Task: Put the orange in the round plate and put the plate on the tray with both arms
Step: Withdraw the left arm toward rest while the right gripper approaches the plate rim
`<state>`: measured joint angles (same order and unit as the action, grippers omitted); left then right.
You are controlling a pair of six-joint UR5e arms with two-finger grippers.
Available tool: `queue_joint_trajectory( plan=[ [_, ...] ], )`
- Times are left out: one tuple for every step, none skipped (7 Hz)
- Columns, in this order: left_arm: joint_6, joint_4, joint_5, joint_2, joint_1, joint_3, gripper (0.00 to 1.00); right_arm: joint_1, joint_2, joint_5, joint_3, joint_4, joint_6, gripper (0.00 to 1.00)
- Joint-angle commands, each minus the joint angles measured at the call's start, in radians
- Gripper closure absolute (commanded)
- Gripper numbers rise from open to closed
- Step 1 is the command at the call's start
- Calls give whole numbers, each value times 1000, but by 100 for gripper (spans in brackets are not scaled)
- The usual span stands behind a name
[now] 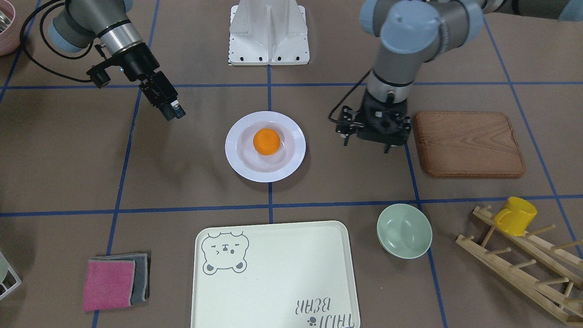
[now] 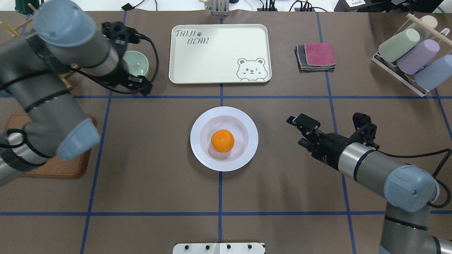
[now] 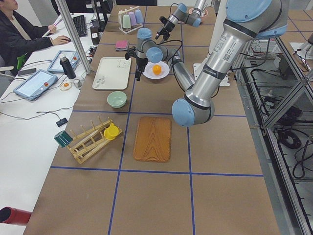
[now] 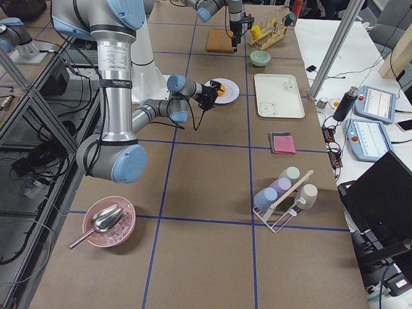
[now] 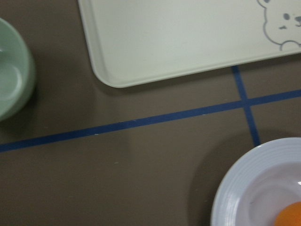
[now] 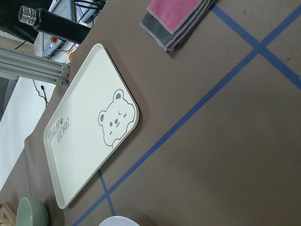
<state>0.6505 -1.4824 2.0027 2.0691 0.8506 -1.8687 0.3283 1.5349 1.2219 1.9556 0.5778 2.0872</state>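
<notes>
The first half looks done: the orange (image 2: 222, 140) sits in the middle of the plate (image 2: 201, 148). The second half is not. The plate rests on the table (image 2: 141, 183), well short of the tray (image 2: 219, 53), which holds nothing. What is left, as I judge it, is for the right arm to take the rim, lift the plate level and set it on the tray.

The plate lies between the two claws and touches neither. The right claw (image 2: 296, 131) hangs just off the plate's rim, pointing at it, its fingers spread with nothing between them. The left claw (image 1: 371, 132) points straight down at the table on the plate's other side, a little further off. It is spread. The tray lies ahead of both claws, past the plate.

The orange is small, round and bright, much smaller than the plate. The plate is white, shallow and glossy, with a wide ridged rim. The orange could roll if the plate tips.
</notes>
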Motion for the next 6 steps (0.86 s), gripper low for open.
queue_joint_trajectory(
  plan=[
    [-392, 19, 141, -195, 245, -46, 2, -89, -31, -81, -27, 7, 91, 0],
    [-601, 21, 231, -267, 393, -14, 2, -95, -57, -85, -59, 7, 117, 0],
    [-770, 17, 337, -318, 535, 99, 2, -103, -86, -105, -81, 42, 137, 0],
    [-986, 5, 350, -337, 630, 250, 2, -103, -125, -108, -80, 115, 151, 0],
    [-1132, 8, 364, -339, 748, 338, 2, -106, -140, -113, -84, 128, 152, 0],
    [-1131, 10, 384, -339, 778, 350, 2, -117, -142, -133, -112, 126, 189, 0]
  ],
)
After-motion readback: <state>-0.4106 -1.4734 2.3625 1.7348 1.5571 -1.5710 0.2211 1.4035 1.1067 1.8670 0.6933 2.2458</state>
